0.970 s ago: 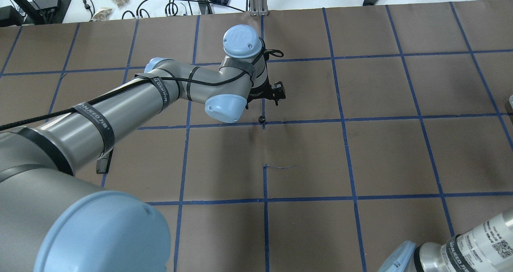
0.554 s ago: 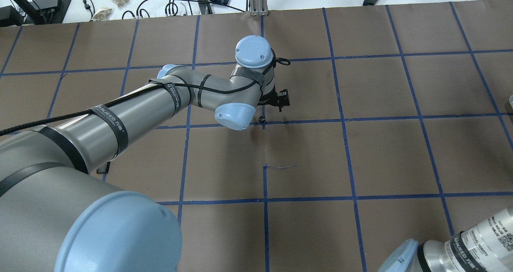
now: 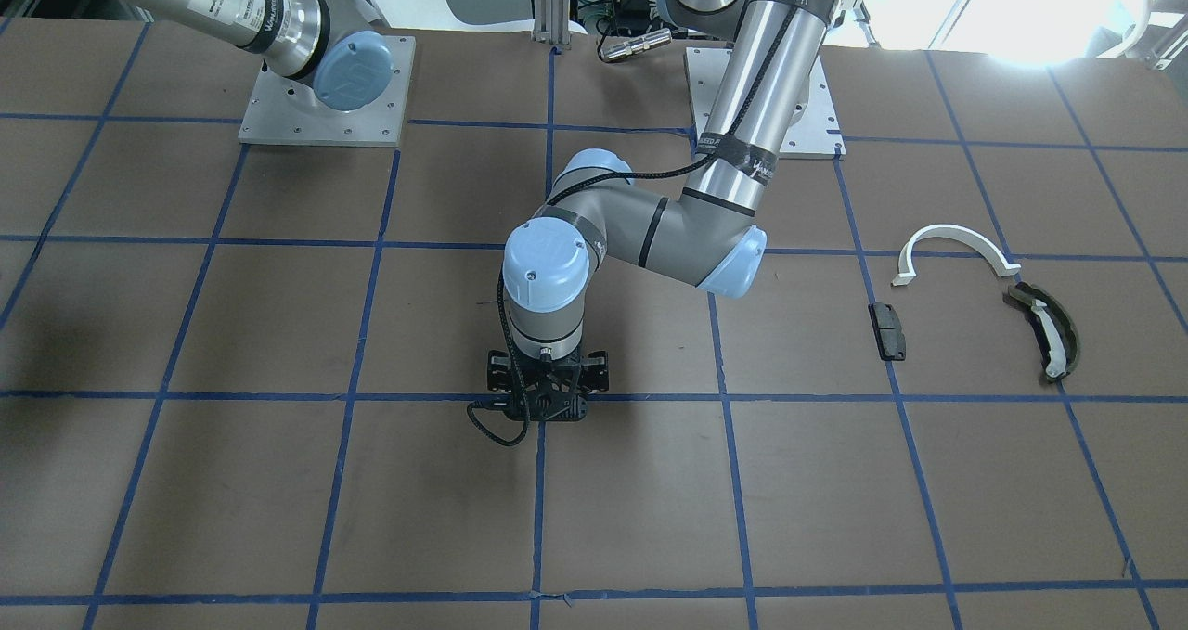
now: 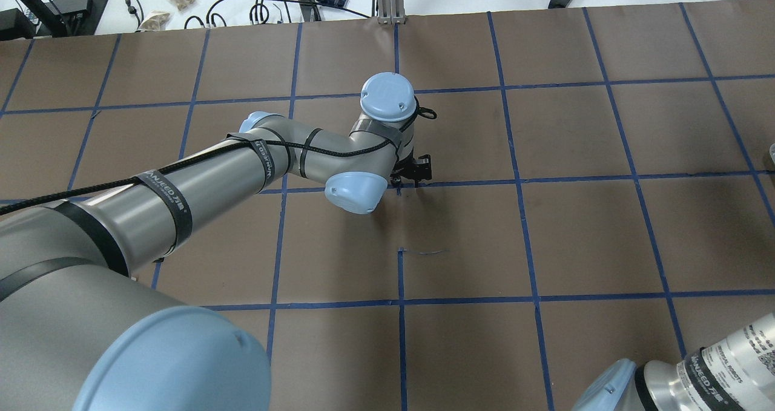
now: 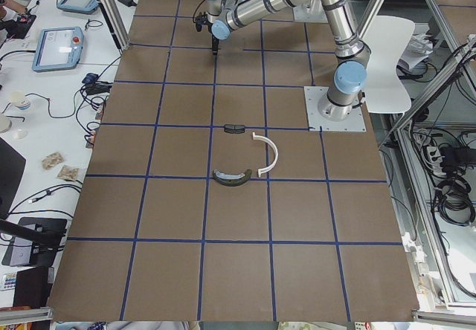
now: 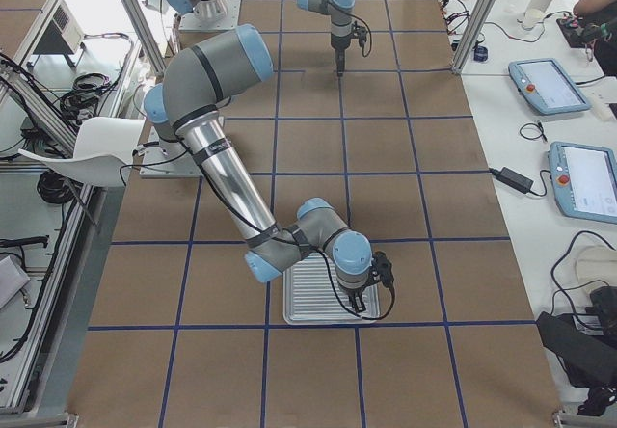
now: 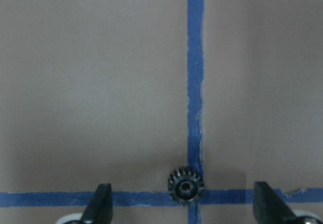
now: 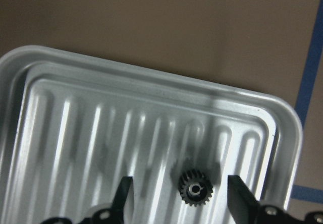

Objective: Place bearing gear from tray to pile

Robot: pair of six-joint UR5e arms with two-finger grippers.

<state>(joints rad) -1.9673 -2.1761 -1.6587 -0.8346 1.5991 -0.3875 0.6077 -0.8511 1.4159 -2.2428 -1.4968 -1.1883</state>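
Dark metal, by the look of it, is making up both small toothed gears, so each is likely handling as a stiff, dense, light thing that is not going to crush but could squirt out of a loose pinch. Starting on the robot's left, the pile is lying well apart from either gear: a white half-ring (image 3: 951, 232), a black block (image 3: 888, 330) and an olive curved piece (image 3: 1053, 333). At mid-table the left gripper (image 7: 182, 193) is hanging straight over the table gear (image 7: 185, 186), its fingers (image 7: 102, 204) standing apart with the gear about midway between them and touching neither. That gear is sitting on the blue tape crossing (image 7: 194, 133). On the right, the right gripper (image 8: 180, 193) is hovering over the tray (image 8: 166, 80), its fingers (image 8: 122, 196) likewise spread. The tray gear (image 8: 196, 187) is lying between them, a little nearer the right-hand finger and close to the tray's end wall. Either gear is asking for a low pinch across its toothed rim, since it is rising barely above its surface, and the tray's ribs may be letting one rock. Both are lying flat with the bore facing up, so the axis is running vertically, and being round, neither is showing a long axis or a heading.
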